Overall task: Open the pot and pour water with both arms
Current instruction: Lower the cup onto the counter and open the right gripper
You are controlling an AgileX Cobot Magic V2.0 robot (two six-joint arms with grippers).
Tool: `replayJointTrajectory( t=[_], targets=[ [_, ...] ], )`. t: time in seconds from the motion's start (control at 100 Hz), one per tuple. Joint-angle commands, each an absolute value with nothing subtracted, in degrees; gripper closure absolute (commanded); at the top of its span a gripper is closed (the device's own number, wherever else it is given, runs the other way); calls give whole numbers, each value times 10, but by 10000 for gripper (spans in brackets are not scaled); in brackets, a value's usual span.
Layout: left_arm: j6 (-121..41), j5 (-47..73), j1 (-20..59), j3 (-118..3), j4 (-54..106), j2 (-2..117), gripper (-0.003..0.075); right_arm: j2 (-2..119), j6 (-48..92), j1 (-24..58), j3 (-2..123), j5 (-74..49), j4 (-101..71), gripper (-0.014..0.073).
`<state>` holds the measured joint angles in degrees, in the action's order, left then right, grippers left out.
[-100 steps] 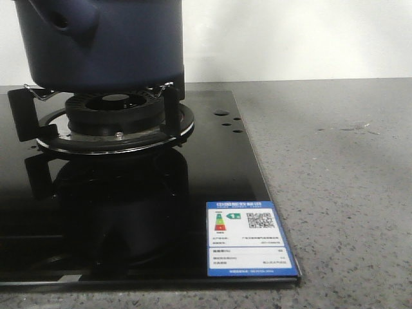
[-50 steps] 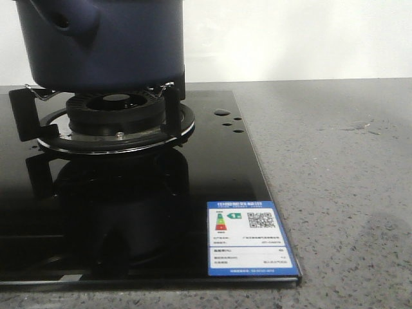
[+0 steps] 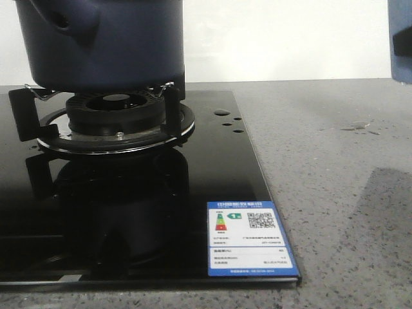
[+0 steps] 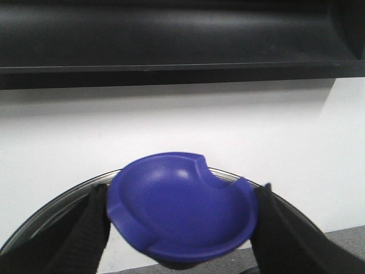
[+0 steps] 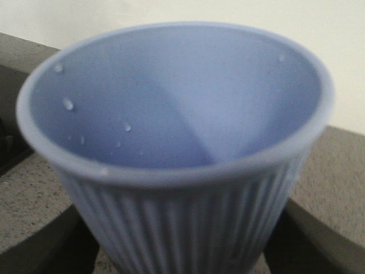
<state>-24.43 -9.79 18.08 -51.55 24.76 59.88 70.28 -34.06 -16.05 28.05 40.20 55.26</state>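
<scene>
Navy pot [image 3: 103,42] sits on the gas burner [image 3: 116,109]; left gripper [image 4: 179,228] clamped on its blue lid [image 4: 179,208], held aloft; right gripper [image 5: 182,245] clamped on a ribbed cup [image 5: 177,154], newly entering front view's right edge; only water drops [image 5: 68,104] show inside, so whether pouring is done is unclear.

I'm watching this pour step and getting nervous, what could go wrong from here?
1. The left claw grips the blue lid only by its knob, tilted; it could slip and fall.
2. The ribbed cup in the right claw shows only drops inside, so whether any water is left to pour is unclear.
3. Droplets already lie on the black stove glass beside the pot; more spill may follow.
</scene>
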Motion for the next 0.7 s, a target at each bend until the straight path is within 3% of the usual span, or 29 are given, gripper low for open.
replayJointTrajectory(
  t=[0.0, 0.69],
  targets=[
    [-243, -157, 180, -537, 247, 585, 391, 709, -303, -173, 283, 469, 496, 300],
    [-243, -157, 180, -537, 247, 585, 391, 823, -279, -175, 283, 542, 476, 300]
  ],
)
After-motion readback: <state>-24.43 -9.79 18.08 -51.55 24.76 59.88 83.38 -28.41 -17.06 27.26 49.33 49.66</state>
